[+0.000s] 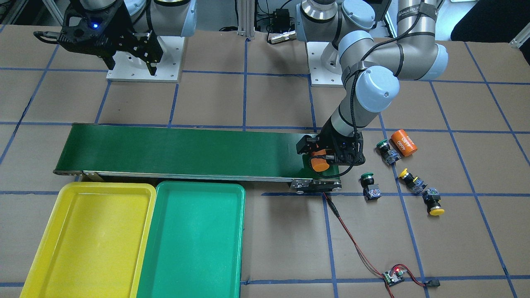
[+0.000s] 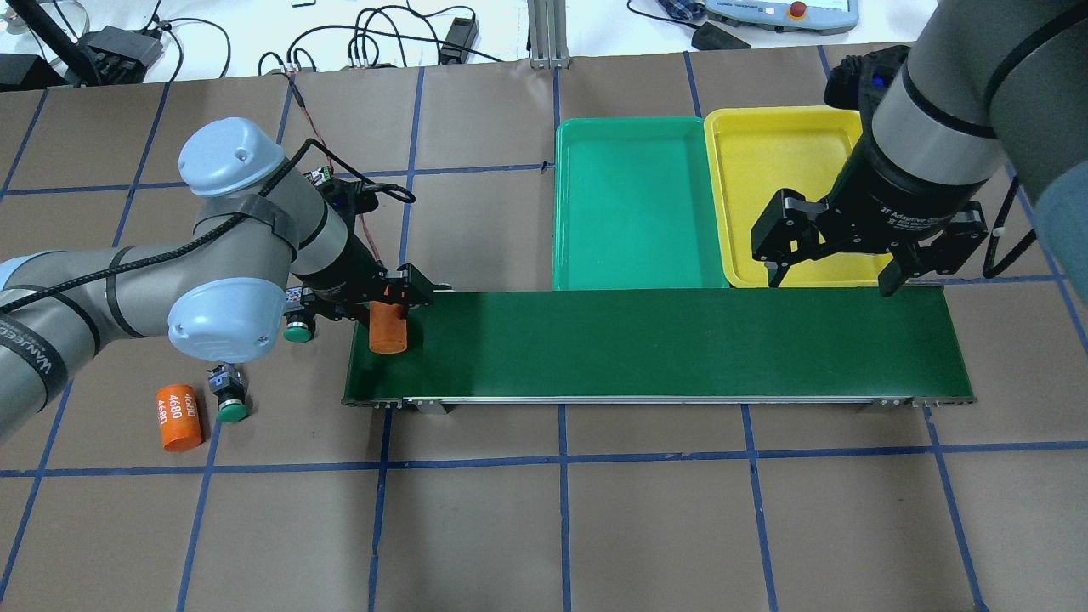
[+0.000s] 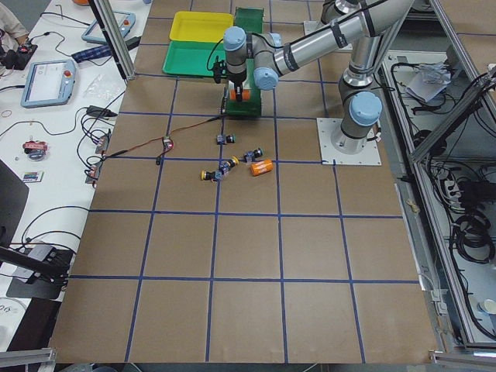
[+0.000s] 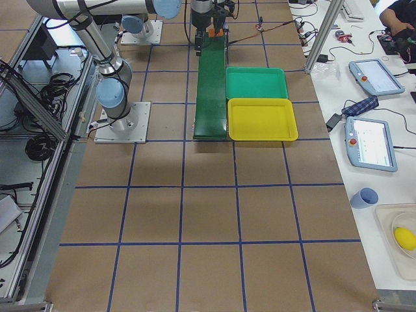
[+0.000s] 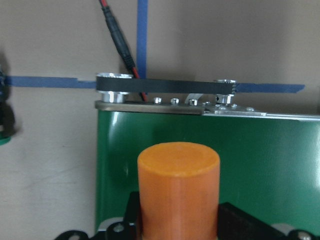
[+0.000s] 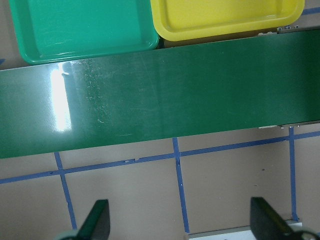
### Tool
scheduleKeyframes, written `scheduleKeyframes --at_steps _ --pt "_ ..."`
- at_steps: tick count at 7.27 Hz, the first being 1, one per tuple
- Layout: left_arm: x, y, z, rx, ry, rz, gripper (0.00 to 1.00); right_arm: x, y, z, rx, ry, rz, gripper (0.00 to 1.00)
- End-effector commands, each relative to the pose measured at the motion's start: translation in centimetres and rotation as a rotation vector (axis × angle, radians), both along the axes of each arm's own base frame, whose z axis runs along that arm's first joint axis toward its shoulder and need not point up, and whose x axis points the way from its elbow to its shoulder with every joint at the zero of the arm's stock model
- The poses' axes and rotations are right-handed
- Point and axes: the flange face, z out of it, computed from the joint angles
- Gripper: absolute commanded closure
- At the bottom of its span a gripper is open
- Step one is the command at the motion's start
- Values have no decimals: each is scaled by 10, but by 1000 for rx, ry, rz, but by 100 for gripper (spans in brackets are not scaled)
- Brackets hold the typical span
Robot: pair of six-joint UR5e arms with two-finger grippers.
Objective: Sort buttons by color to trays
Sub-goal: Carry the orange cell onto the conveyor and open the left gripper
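Note:
Two green-capped buttons and two yellow-capped buttons lie on the brown table beside the belt's end, outside both trays. The yellow tray and the green tray sit side by side and hold nothing. My left gripper is shut on an orange cylinder over the end of the belt. My right gripper is open and holds nothing, above the belt's other end by the yellow tray.
The long dark-green conveyor belt runs along the trays' near side. A second orange cylinder with white numbers lies near the buttons. A red cable runs from the belt to a small circuit board.

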Motion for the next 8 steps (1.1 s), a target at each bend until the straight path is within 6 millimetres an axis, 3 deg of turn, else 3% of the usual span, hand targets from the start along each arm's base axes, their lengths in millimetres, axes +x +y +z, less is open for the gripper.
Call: scheduleKeyframes --at_steps 1,2,4,5,7,8 --pt "-7 1 -10 16 0 4 36 1 0 0 -2 -6 -1 0" --pt "-6 -5 2 -18 12 6 0 1 -1 -1 0 -6 -1 0" --pt "-1 -23 49 -16 6 1 0 1 -1 0 -3 -11 -2 0" --pt "20 -45 72 -2 6 22 0 1 0 0 0 -8 -2 0" --pt "108 -73 64 4 21 18 0 1 0 0 -2 -11 -2 0" --pt "132 -78 50 6 28 -11 0 2 0 0 -2 -15 -3 0"
